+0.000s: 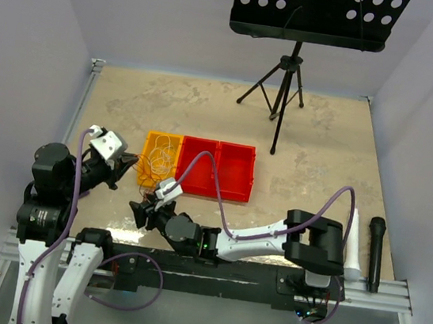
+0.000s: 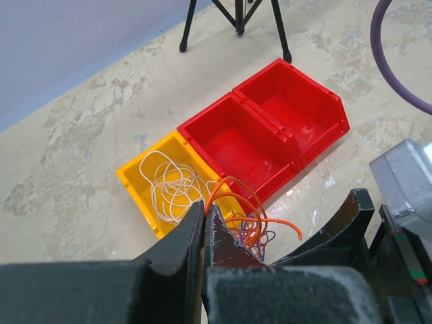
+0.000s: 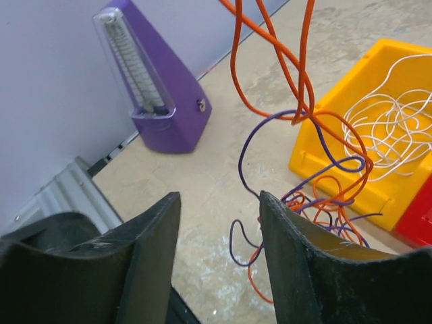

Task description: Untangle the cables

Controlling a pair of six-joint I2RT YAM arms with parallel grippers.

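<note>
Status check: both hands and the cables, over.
Left hand shut on orange cable. Right hand open, empty. Orange cable knotted with purple cable beside yellow bin; white cable inside it.

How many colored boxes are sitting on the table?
3, in one touching row: the yellow bin at the left end seen from above, a red bin in the middle, another red bin at the right end. None seems hidden.
</note>
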